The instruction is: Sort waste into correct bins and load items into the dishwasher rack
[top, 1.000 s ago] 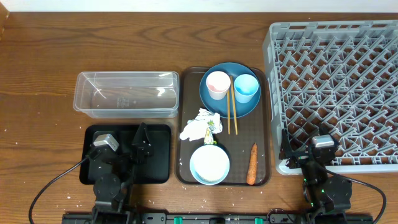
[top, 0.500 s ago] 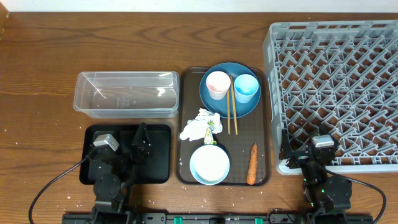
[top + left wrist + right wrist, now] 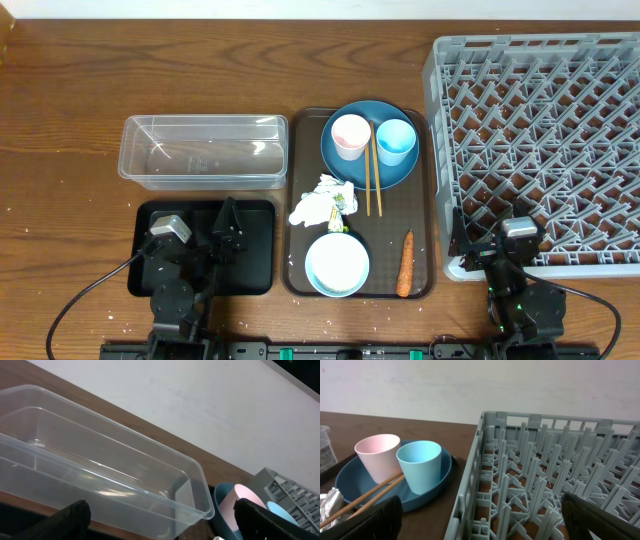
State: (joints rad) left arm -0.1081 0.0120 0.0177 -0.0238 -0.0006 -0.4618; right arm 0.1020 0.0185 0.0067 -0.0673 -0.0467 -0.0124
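On the brown tray [image 3: 384, 235] at the middle of the table [image 3: 100, 70], the crumpled wrapper [image 3: 322, 201] lies between the blue plate [image 3: 397, 174] behind it and the bowl [image 3: 337, 264] in front of it. The carrot [image 3: 405, 265] lies just right of the bowl. The pink cup [image 3: 350, 135] and the light-blue cup [image 3: 396, 140] stand side by side on the plate, and the chopsticks [image 3: 371, 185] run from between them down onto the brown tray. Left of that tray sits the clear tub [image 3: 203, 150], with the black tray [image 3: 258, 255] in front of it; the grey rack [image 3: 540, 130] fills the far right. My left gripper [image 3: 160, 519] hangs over the black tray, fingers spread wide and holding nothing. My right gripper [image 3: 481, 519], at the rack's near left corner, is spread the same way, nothing between its fingers.
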